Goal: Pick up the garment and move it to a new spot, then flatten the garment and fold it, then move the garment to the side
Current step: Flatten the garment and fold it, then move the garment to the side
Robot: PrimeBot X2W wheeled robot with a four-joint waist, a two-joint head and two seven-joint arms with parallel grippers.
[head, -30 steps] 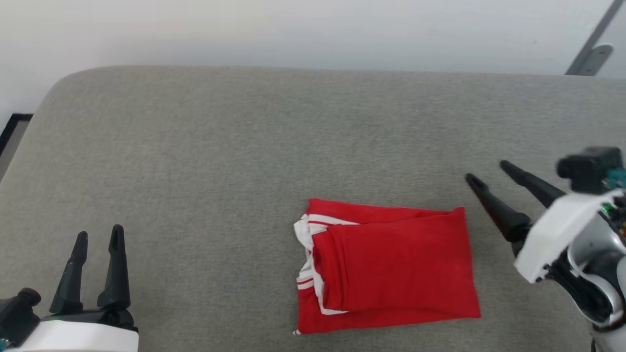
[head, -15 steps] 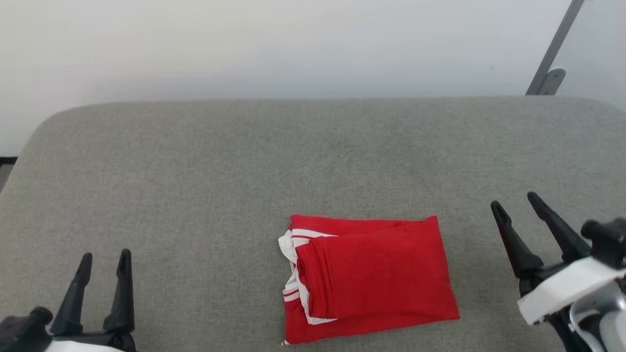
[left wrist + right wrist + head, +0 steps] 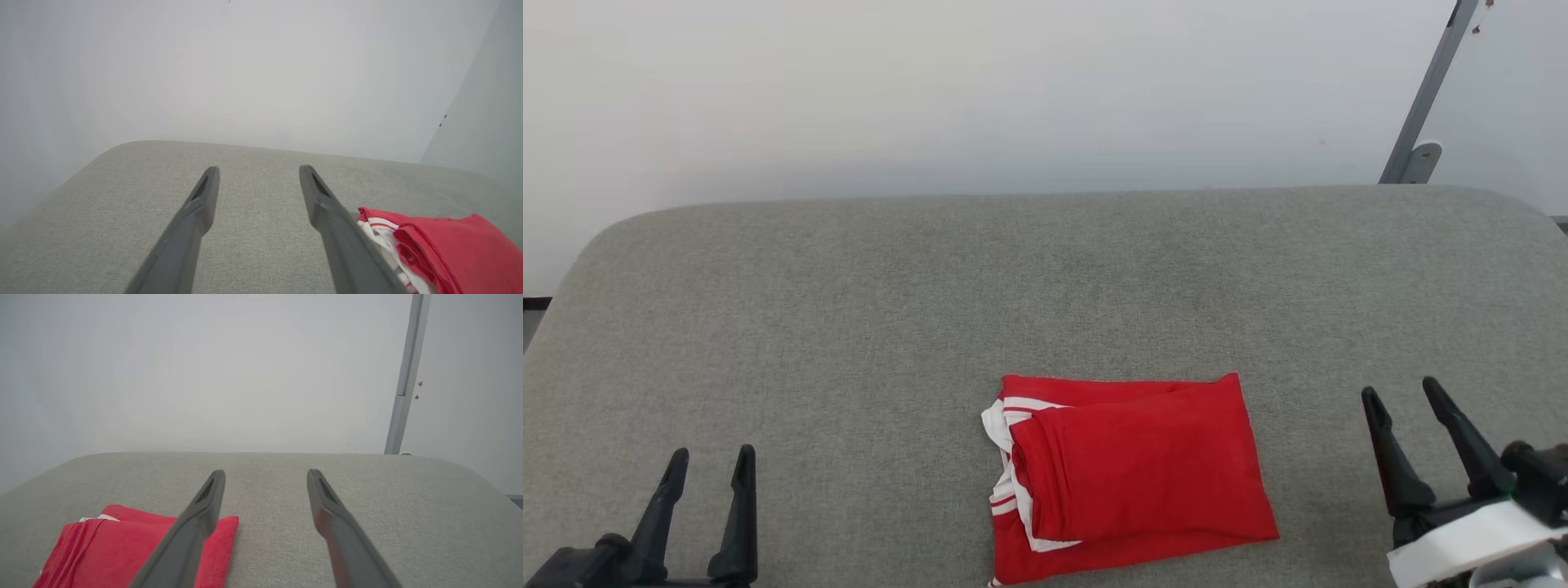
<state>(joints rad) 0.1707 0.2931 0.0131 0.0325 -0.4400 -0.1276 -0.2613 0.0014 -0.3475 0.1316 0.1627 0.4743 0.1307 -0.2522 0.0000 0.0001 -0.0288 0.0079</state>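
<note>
The garment (image 3: 1131, 478) lies folded in a neat rectangle at the head view's lower centre, on the grey padded surface (image 3: 849, 310). The fold looks done, so the left gripper (image 3: 713, 450) and right gripper (image 3: 1398, 386) stand clear at the lower corners, fingers apart and empty.

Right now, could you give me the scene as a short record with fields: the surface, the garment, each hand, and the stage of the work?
surface: grey fabric cushion, with a pale wall behind it
garment: red, folded into a rough rectangle, lying on the cushion, white striped trim showing at its left edge
left hand: open, empty, well apart from the garment
right hand: open, empty, beside the garment, not touching
stage: garment folded, held by no hand
</note>
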